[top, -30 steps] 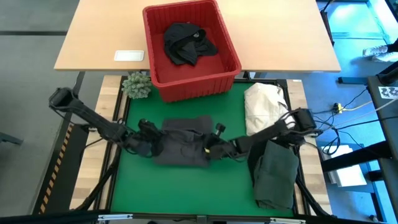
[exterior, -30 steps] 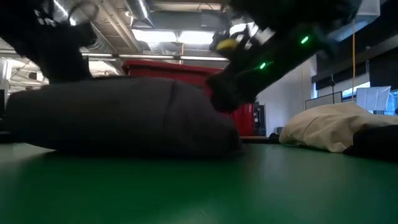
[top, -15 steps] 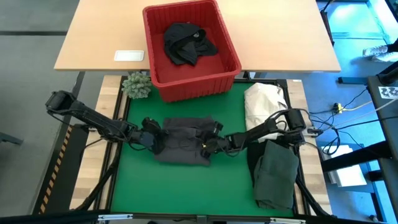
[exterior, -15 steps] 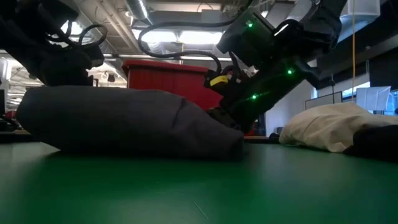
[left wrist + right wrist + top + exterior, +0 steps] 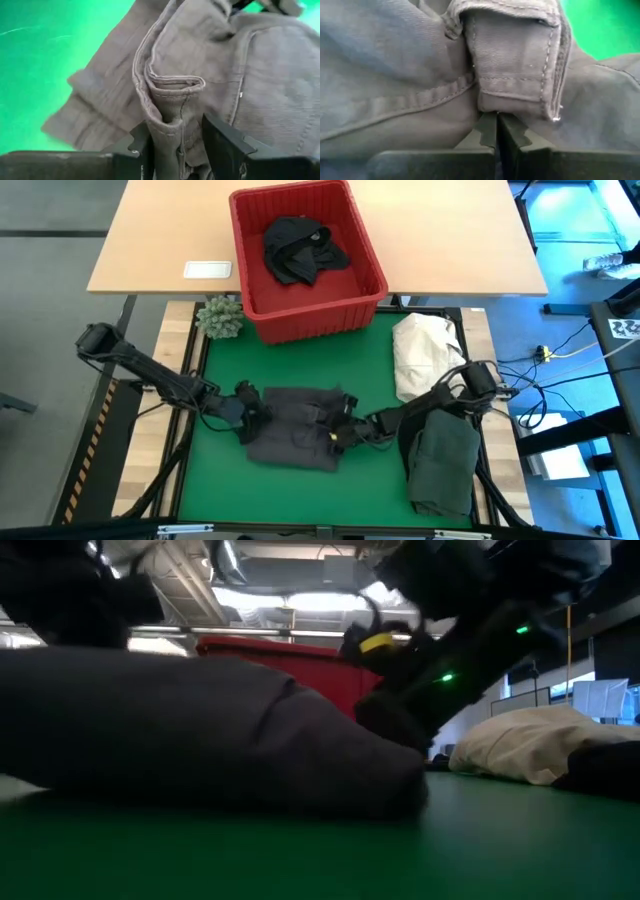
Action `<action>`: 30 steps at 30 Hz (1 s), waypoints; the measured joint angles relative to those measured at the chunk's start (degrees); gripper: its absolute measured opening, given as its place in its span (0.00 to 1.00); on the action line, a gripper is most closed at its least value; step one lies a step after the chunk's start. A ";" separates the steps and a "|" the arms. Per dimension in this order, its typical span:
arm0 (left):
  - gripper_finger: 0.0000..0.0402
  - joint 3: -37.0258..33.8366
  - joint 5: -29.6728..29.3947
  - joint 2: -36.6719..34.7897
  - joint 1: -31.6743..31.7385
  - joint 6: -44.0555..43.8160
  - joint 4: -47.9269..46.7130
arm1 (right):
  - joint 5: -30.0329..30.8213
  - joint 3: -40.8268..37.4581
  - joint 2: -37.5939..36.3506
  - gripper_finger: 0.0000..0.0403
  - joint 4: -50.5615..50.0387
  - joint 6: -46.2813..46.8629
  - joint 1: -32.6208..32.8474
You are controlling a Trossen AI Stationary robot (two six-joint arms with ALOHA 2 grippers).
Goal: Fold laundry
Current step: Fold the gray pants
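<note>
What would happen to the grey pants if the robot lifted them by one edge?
The grey pants would probably droop and unfold: in the left wrist view their seamed edge bends softly between the fingers. They look thick, so likely a bit heavy. On the green mat they would probably drag and bunch rather than glide.

1. Right wrist view, and dark grey garment (image 5: 395,65) fills almost everything here, thick twill cloth with stitched seams.
2. The right gripper (image 5: 496,131) sits low in the middle, its two dark fingers (image 5: 482,135) pressed together, ridged pads meeting.
3. Just above the tips, a folded, hemmed flap (image 5: 515,60) of the cloth stands doubled over; its lower edge touches the fingertips.
4. A stitched band runs slantwise across the cloth beside the fingers.
5. A patch of green table surface (image 5: 605,25) shows past the flap, in one corner.
</note>
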 joint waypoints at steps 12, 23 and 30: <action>0.35 9.06 -3.47 0.00 -14.06 0.49 0.36 | -2.83 0.50 0.09 0.00 1.02 5.34 12.82; 0.35 13.61 -7.38 0.00 -17.30 7.02 0.00 | -2.31 5.03 0.46 0.00 -1.94 3.55 17.29; 0.35 13.44 -7.35 0.02 -16.88 5.95 -1.25 | 1.63 9.82 -0.38 0.00 -5.46 -0.08 17.69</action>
